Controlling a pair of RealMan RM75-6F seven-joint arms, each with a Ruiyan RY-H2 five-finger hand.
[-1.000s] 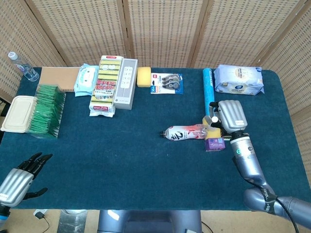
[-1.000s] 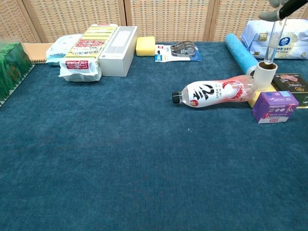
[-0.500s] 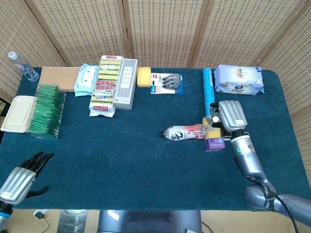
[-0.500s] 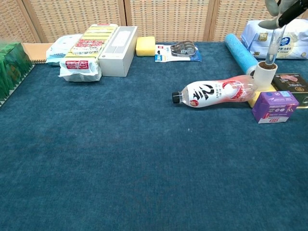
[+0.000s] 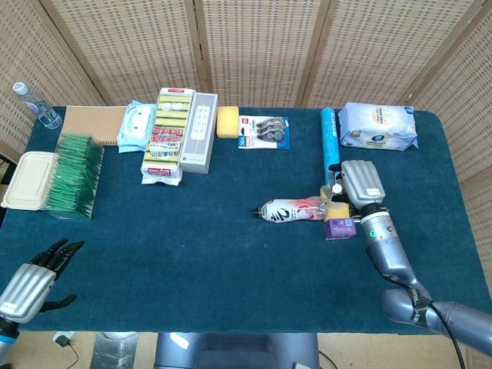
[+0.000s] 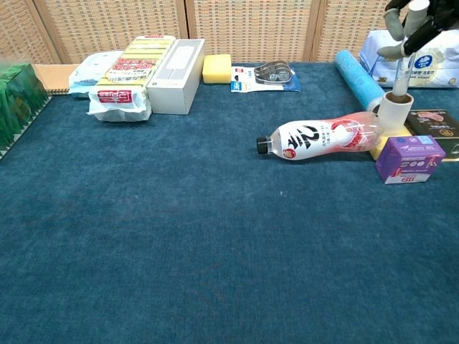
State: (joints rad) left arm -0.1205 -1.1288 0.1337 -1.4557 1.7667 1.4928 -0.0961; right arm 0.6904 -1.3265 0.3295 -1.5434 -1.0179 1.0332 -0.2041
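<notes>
My right hand (image 5: 361, 183) hovers over a small white cup (image 6: 395, 109) at the table's right side. In the chest view its fingers (image 6: 410, 21) pinch the top of a thin clear stick (image 6: 400, 72) that stands in the cup. The cup sits on a yellow block (image 6: 382, 145), beside a pink-and-white bottle (image 5: 296, 210) lying on its side and a small purple box (image 5: 339, 227). My left hand (image 5: 31, 278) hangs off the front left table edge, with its fingers spread and nothing in it.
A blue roll (image 5: 330, 142) and a wipes pack (image 5: 377, 125) lie behind the right hand, a dark tin (image 6: 437, 125) beside the cup. Sponge packs (image 5: 167, 134), a white box (image 5: 197, 131), a yellow sponge (image 5: 227, 121) and a tape pack (image 5: 264, 131) line the back. Green packets (image 5: 73, 174) sit left.
The right hand has shifted slightly left and lower over the cup, so more of its fingers show in the chest view. The left hand has barely moved.
</notes>
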